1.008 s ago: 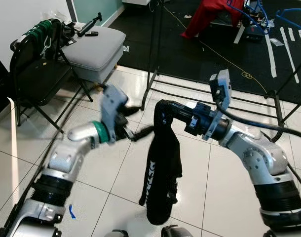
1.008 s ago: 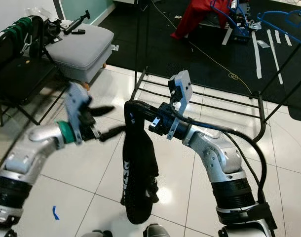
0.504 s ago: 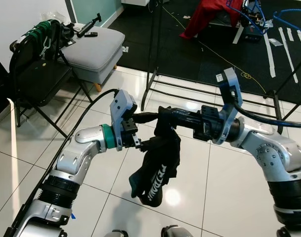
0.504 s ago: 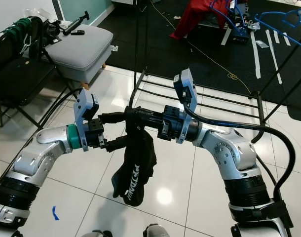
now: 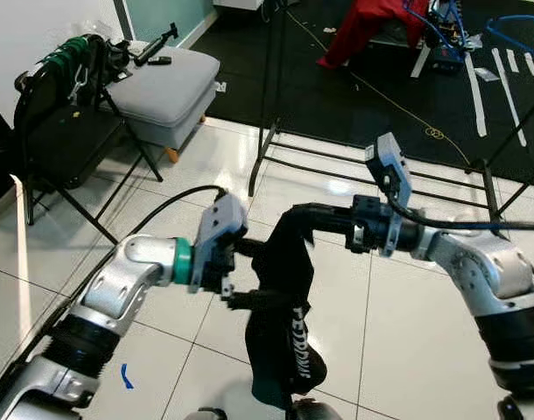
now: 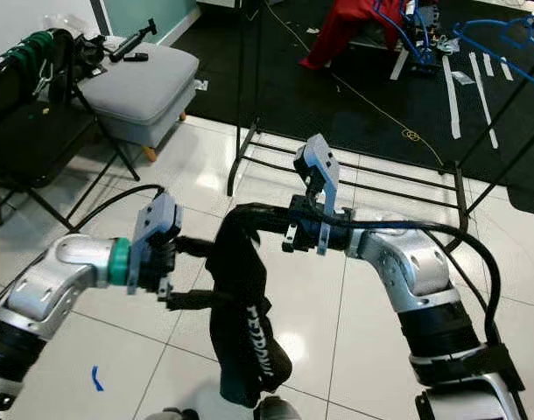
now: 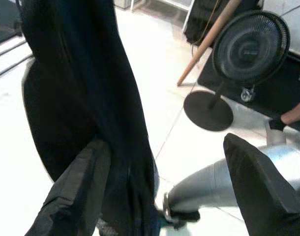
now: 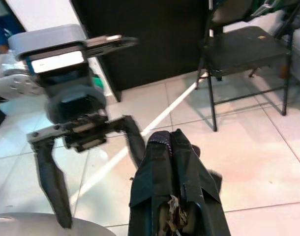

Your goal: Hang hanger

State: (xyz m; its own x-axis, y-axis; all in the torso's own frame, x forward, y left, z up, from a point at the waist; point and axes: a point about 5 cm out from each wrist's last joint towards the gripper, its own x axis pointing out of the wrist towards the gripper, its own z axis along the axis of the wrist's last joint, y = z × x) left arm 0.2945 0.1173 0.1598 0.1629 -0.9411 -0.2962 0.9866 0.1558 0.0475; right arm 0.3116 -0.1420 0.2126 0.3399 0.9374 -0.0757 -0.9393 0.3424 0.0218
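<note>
A long black garment [image 5: 284, 324] with white lettering hangs from the fingers of my right gripper [image 5: 306, 214], which is shut on it at chest height. The cloth hangs straight down toward the floor. My left gripper [image 5: 252, 274] is open beside the hanging cloth, one finger above and one below a fold of it. In the left wrist view the garment [image 7: 81, 98] lies against one finger, with the other finger wide apart. In the right wrist view the cloth [image 8: 172, 172] is pinched between that gripper's fingertips. Blue hangers [image 6: 503, 31] lie far back on the right.
A black metal garment rack [image 5: 269, 131] stands just behind my arms, its base bars on the tiles. A folding chair [image 5: 57, 122] with green hangers and a grey ottoman [image 5: 166, 87] are at the left. A red cloth [image 5: 363, 26] lies on the dark carpet. A floor fan [image 7: 251, 46] stands nearby.
The garment was bunched up between both grippers; now it hangs long and straight. My left gripper has dropped lower and spread its fingers around the cloth. The right gripper has barely moved.
</note>
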